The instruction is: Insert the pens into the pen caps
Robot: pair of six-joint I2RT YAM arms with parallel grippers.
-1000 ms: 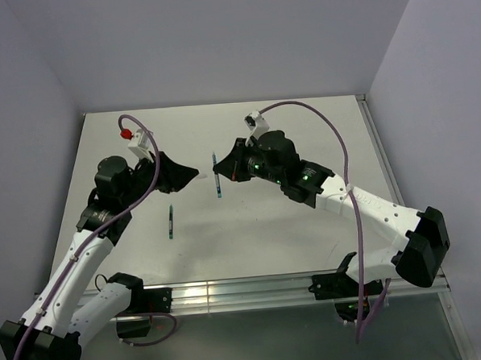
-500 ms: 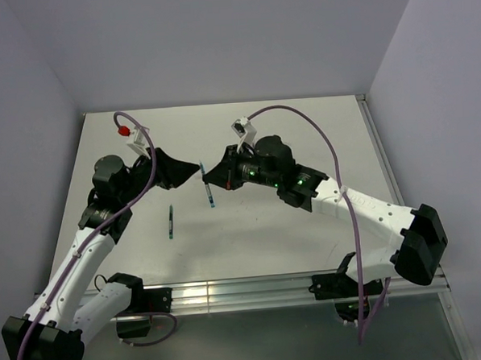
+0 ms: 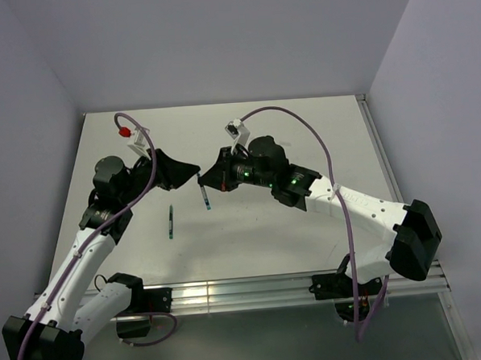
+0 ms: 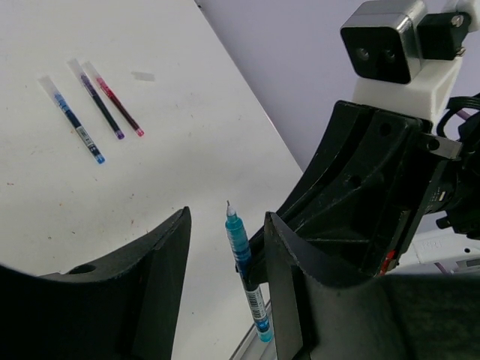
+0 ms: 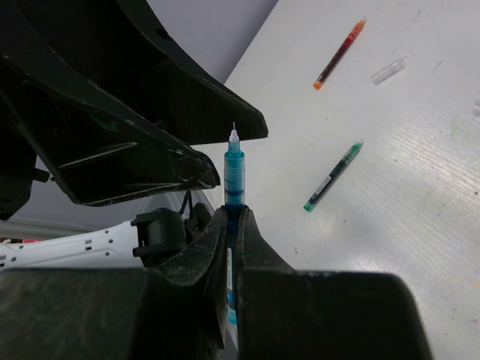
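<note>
My right gripper [image 5: 233, 214] is shut on a light blue pen [image 5: 234, 176] and holds it above the table, bare tip pointing away from the wrist. In the top view this pen [image 3: 203, 195] hangs between the two grippers. My left gripper [image 4: 225, 225] is open, and the light blue pen [image 4: 241, 251] stands between its fingers, closer to the right one, touching neither. The left gripper [image 3: 193, 170] nearly meets the right gripper [image 3: 208, 182] over the table's middle. A pale pen cap [image 5: 388, 71] lies on the table beside an orange-red pen [image 5: 339, 55]. No cap shows in the left jaws.
A green pen [image 3: 171, 221] lies on the table below the left gripper; it also shows in the right wrist view [image 5: 333, 177]. Three pens, blue [image 4: 73, 120], purple [image 4: 100, 109] and red [image 4: 118, 109], lie side by side, each with a pale translucent end.
My right gripper has carried the light blue pen leftward to the left gripper. The left gripper has shifted slightly towards it. The pen now sits between the left fingers.
</note>
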